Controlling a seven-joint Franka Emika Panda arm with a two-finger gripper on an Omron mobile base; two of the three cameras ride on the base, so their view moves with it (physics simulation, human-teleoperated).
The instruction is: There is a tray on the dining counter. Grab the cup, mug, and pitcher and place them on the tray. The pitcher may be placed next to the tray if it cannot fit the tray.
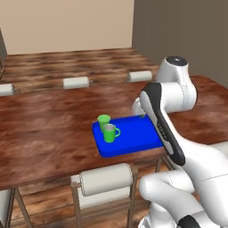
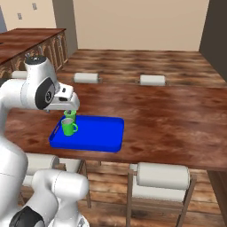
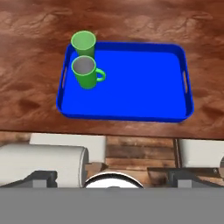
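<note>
Blue plastic by the look of it, the tray (image 3: 131, 83) lies flat on the glossy reddish-brown surface (image 1: 44, 129), close to the near edge. At one end of it stand the cup (image 3: 83, 42) and the mug (image 3: 85, 71), touching or nearly so. The mug sits plainly inside the rim with its handle turned toward the tray's open middle. The cup is at the far corner, and I cannot tell whether its base is wholly inside the rim. Most of the tray beside them is bare.

Both green pieces look stiff, smooth and light, so probably easy to tip or to let slide between the fingers. The mug would be best taken across its straight body or by the wall opposite the handle. The cup tapers toward its base, so a grip near the wider top should hold better.

The hand (image 2: 66, 101) hangs high on the near side of the tray, released and holding nothing.

Looking down from the hand, both vessels show their open mouths, the mug's pale grey inside and the slot handles in the tray's short ends. The two base views show instead the hand's height above the tray and the pale stools (image 1: 107, 178) along both long sides of the surface. From the right, part of the cup is hidden behind the hand.
</note>
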